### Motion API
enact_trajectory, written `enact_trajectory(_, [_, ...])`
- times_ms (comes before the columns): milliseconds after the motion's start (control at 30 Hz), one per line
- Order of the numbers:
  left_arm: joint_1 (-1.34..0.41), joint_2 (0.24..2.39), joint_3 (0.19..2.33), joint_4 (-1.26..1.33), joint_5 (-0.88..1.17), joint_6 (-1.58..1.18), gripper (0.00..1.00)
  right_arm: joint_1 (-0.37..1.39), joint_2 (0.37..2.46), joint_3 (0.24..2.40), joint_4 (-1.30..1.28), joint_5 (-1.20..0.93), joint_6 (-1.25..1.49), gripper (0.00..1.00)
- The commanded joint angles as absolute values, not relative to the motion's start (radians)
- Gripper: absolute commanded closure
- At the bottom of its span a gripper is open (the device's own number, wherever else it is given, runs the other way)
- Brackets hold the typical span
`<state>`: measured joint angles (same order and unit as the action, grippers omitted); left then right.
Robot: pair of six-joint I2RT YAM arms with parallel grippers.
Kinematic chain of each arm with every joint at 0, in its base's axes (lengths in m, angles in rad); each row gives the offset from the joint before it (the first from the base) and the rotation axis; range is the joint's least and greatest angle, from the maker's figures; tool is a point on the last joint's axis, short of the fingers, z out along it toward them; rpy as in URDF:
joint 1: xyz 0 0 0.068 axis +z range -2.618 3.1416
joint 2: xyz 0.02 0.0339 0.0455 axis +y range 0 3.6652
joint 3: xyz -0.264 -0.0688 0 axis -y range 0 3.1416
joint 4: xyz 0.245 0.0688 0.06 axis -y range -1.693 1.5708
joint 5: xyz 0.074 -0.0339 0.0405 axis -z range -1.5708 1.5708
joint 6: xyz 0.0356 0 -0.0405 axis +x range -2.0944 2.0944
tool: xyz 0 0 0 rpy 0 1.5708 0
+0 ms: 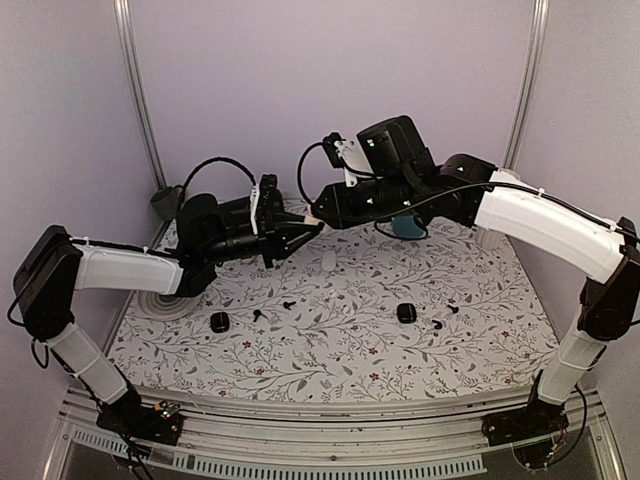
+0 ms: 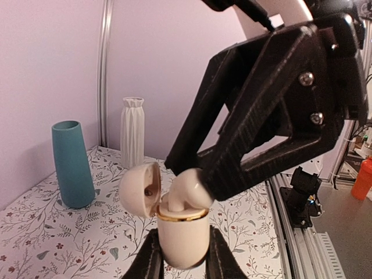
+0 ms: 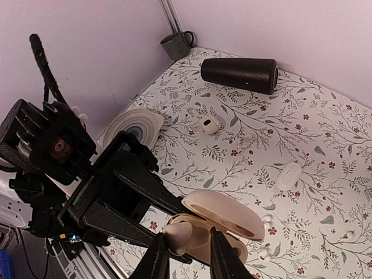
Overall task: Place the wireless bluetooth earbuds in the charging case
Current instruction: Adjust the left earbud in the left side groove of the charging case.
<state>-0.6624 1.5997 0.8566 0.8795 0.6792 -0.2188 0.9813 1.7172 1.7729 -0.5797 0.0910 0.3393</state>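
Lilac walls back a flower-printed table (image 1: 330, 330), and above its far side the two arms meet tip to tip. There the left gripper (image 2: 185, 260) is clamped on the lower body of the cream charging case (image 2: 182, 235). The case stands upright, mouth up, with its lid (image 2: 139, 189) swung open to the left in the left wrist view. From above, the right gripper (image 3: 187, 253) pinches a pale earbud (image 2: 187, 193) at the case's mouth, narrow end down inside it and rounded head leaning over the gold rim. Behind stand a teal vase (image 2: 72, 164) and a white vase (image 2: 132, 131).

Glossy plastic charging case (image 2: 183, 241) and earbud (image 2: 189, 189)
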Motion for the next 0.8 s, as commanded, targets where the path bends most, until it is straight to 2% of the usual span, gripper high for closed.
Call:
enact_trajectory(0, [-0.664,1.588,0.874,1.016,0.775,-0.233,1.0,0.962,1.705,1.745,-0.615,0.164,0.33,0.76])
enact_trajectory(767, [-0.66,1.588,0.873,1.055,0.813,-0.262,1.0,0.961,1.686,1.715,-0.622,0.192,0.337,0.75])
